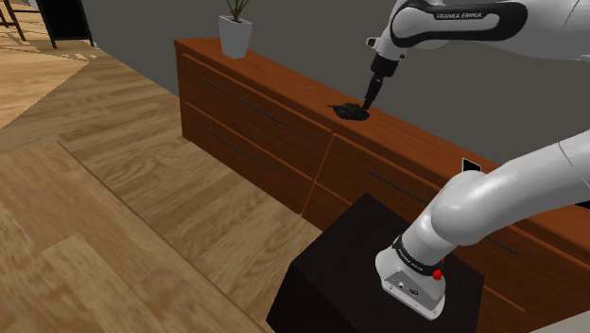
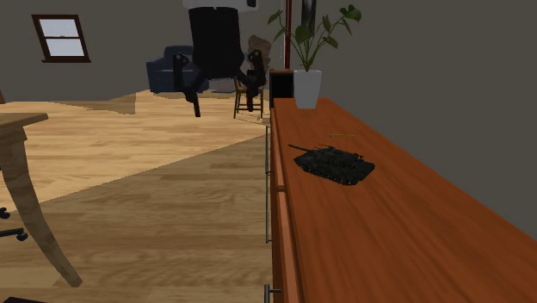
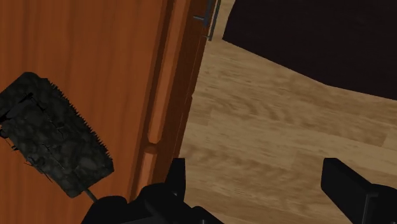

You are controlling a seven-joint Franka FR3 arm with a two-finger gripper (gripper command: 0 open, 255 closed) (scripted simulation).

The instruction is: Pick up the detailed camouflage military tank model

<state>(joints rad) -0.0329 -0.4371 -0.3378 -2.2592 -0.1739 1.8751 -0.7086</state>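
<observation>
Wrist view gives us the clearest read: the gripper is wide open, its two black fingers standing well apart with nothing between them but the wooden floor. The tank, dark and mottled, lies on the reddish-brown sideboard, outside the finger pair and beyond the finger nearer the furniture. So we judge that the hand is looking past the sideboard's front edge rather than at the model.

From the shoulder view, the gripper hangs just above the tank and slightly off it, close but apart. The second exterior view shows the tank sitting flat on its tracks, with its gun barrel sticking out from one end of the hull.

To do this step well, we would first carry the hand sideways, away from the floor and over the sideboard top, until the hull sits midway between the fingers. We would turn the wrist so the fingers face the hull's long sides, keeping both off the thin barrel. Only then should we come straight down, stop short of the wood, and close across the tracks, since the low, bumpy body offers little to grip higher up
</observation>
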